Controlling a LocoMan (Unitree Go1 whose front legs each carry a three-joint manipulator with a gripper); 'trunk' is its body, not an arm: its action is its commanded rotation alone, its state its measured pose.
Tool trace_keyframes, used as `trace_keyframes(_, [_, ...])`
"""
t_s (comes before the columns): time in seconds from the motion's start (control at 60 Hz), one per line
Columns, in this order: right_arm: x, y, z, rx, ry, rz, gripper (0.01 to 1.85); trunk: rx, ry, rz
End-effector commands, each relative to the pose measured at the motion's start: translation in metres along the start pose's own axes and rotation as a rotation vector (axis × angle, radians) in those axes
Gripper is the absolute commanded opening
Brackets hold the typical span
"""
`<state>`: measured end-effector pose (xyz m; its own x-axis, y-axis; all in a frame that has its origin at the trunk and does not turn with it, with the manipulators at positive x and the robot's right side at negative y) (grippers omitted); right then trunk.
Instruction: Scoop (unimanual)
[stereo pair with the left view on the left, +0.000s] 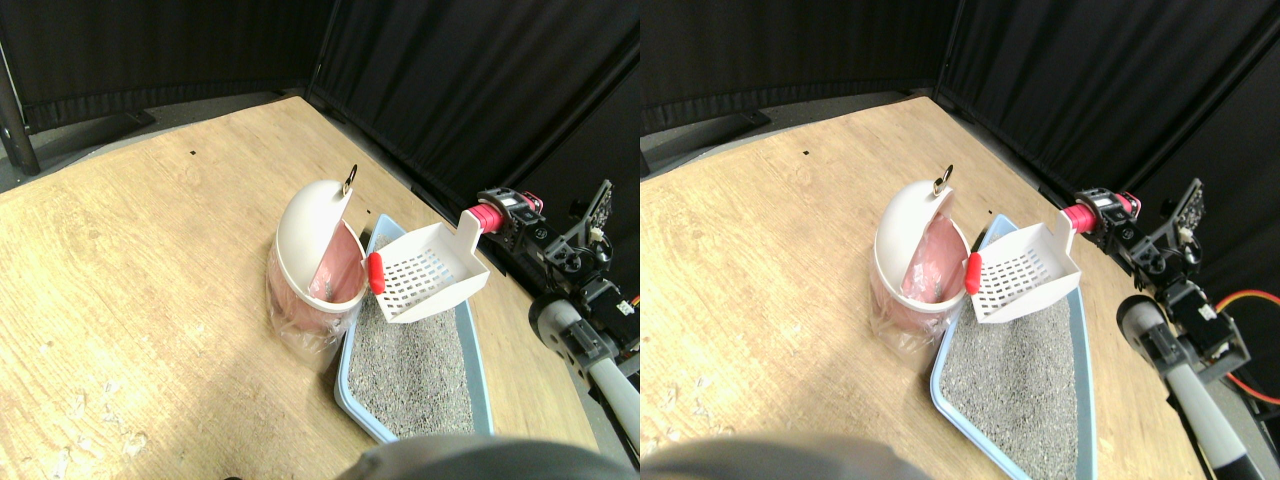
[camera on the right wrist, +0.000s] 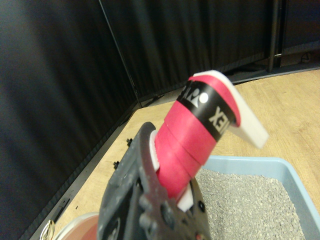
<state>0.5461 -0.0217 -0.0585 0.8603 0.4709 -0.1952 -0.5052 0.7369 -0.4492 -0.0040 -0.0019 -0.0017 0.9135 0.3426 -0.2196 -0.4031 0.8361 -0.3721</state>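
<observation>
A white slotted scoop (stereo pair with the left view on the left: 430, 272) hangs tilted above the far end of the blue litter tray (stereo pair with the left view on the left: 345, 375), its open mouth turned toward the white bin (stereo pair with the left view on the left: 310, 235). A small red piece (stereo pair with the left view on the left: 375, 272) sits at the scoop's front lip, right against the bin's opening. My right gripper (stereo pair with the left view on the left: 502, 218) is shut on the scoop's red-wrapped handle (camera on the right wrist: 192, 145). In the wrist view that handle fills the middle, and the dark jaw clasps it. The bin has a raised domed lid and a pink bag lining.
Grey litter (stereo pair with the left view on the left: 415, 365) fills the tray, which lies on the wooden table (stereo pair with the left view on the left: 150, 260) just right of the bin. Black curtains (stereo pair with the left view on the left: 480, 90) close off the back and right side. Clear plastic bulges around the bin's base.
</observation>
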Motion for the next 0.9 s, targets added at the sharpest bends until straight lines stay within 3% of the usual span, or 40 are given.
trace_keyframes(0.017, [-0.001, 0.002, 0.012, 0.003, 0.020, -0.076, 0.05, -0.025, 0.002, 0.017])
trace_keyframes(0.317, [0.007, 0.002, 0.011, -0.055, 0.051, -0.070, 0.05, -0.024, 0.003, 0.017])
trace_keyframes(0.667, [0.011, -0.001, 0.007, -0.007, 0.057, -0.071, 0.05, -0.017, 0.008, 0.013])
trace_keyframes(0.9, [0.012, -0.007, -0.006, 0.048, -0.004, -0.066, 0.05, 0.000, 0.012, 0.003])
